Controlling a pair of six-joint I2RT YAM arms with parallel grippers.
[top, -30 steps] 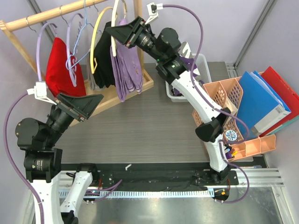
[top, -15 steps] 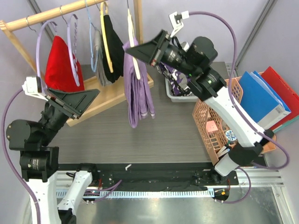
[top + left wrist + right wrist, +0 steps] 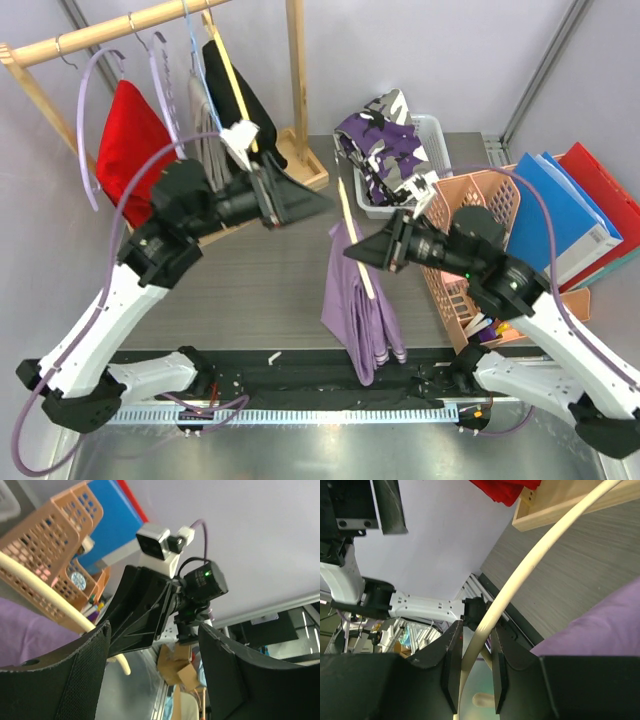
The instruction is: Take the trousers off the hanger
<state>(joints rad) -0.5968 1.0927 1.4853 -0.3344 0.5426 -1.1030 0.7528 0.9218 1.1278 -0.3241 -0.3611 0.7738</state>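
Note:
My right gripper (image 3: 354, 252) is shut on a cream hanger (image 3: 349, 232) and holds it above the table's middle front. The plain lilac trousers (image 3: 362, 312) hang from it down toward the front edge. In the right wrist view the jaws (image 3: 475, 626) pinch the hanger's curved rod (image 3: 530, 562), with lilac cloth (image 3: 600, 630) at the lower right. My left gripper (image 3: 318, 204) is open and empty, left of the hanger and pointing at it. In the left wrist view its fingers (image 3: 65, 675) frame the right gripper, with the hanger (image 3: 45, 597) at left. The camouflage trousers (image 3: 385, 140) lie in a white bin.
A wooden rack (image 3: 296, 95) at the back left carries a red garment (image 3: 128, 140), a black garment (image 3: 238, 90) and bare hangers. An orange basket (image 3: 470, 205), blue and red folders (image 3: 560, 215) and a small orange tray (image 3: 545, 312) stand at the right.
My right arm has carried the hanger with the lilac trousers away from the rack, down to the middle front. My left arm has swung right toward it.

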